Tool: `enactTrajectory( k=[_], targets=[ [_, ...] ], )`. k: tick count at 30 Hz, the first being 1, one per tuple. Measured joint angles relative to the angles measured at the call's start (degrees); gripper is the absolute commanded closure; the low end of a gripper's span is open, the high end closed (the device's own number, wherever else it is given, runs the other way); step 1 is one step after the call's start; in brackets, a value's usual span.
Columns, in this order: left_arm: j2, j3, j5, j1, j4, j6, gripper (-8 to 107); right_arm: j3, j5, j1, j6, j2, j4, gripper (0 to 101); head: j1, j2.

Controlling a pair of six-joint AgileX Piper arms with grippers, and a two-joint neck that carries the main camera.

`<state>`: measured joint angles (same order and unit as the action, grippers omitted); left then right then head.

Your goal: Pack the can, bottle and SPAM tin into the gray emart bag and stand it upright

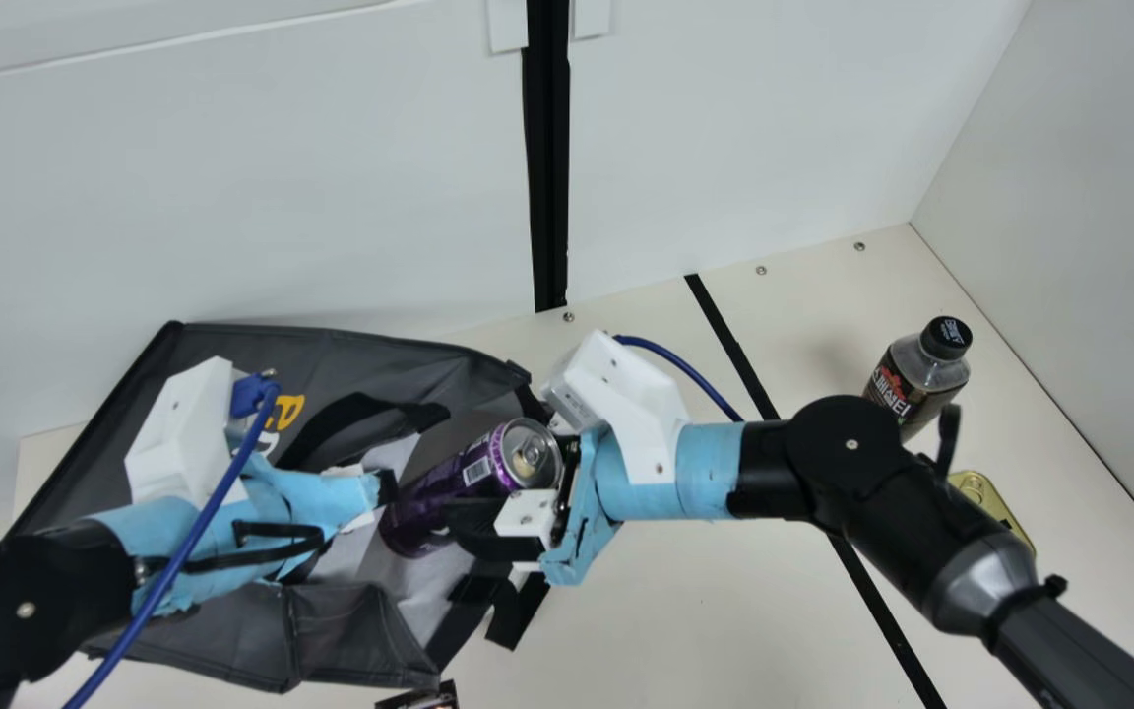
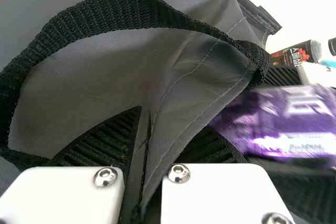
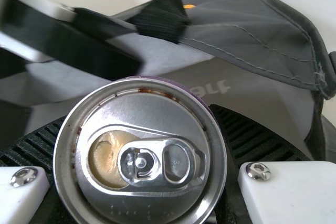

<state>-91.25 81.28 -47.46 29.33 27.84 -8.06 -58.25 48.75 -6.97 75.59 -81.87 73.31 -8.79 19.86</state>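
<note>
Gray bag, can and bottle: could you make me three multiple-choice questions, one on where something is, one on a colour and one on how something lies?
1. Where is the bottle?
A) Inside the bag
B) On the table, beyond the right arm
C) In the left gripper

2. What colour is the side of the can?
A) Purple
B) Green
C) Yellow

3. How is the bag placed?
A) Standing upright
B) Hanging in the air
C) Lying on its side

Right letters:
1: B, as the main view shows it standing there with its black cap up.
2: A, as purple shows below the silver lid.
3: C, as its yellow mark faces up and its mouth opens towards the right gripper.
</note>
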Motion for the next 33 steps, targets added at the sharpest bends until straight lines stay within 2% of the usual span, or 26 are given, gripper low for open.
enactTrajectory(
  k=[18,31,33],
  targets=[
    [0.0,0.0,0.0,0.0,0.0,0.0,107,-0.6,-8.5,-5.6,8.9,-11.4,11.2,101,0.1,0.0],
    [0.0,0.0,0.0,0.0,0.0,0.0,107,-2.8,-12.7,-10.6,12.0,-18.3,15.5,101,0.0,0.0],
    [0.0,0.0,0.0,0.0,0.0,0.0,107,-3.4,-13.2,-11.1,12.0,-19.1,15.7,95,0.0,0.0]
  ],
)
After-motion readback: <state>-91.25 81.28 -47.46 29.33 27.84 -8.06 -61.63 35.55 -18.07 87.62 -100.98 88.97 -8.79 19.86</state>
